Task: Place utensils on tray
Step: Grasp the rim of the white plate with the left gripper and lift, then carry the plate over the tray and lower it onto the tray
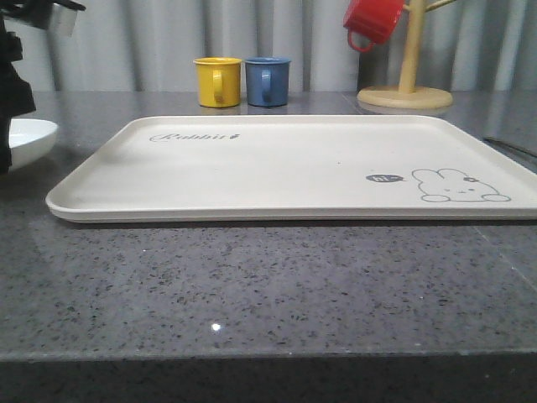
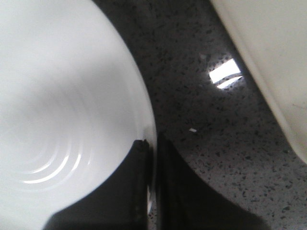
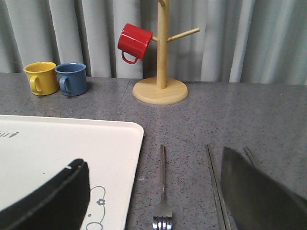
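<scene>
At the far left of the table, your left gripper (image 2: 152, 182) has its two fingers pinched on the rim of the white plate (image 1: 29, 138), just left of the tray (image 1: 277, 168). Right of the tray, your right gripper (image 3: 158, 191) hangs wide open and empty above the fork (image 3: 162, 191) and chopsticks (image 3: 216, 187).

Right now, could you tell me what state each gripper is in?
Left gripper: shut on the white plate rim.
Right gripper: open, holding nothing.
</scene>
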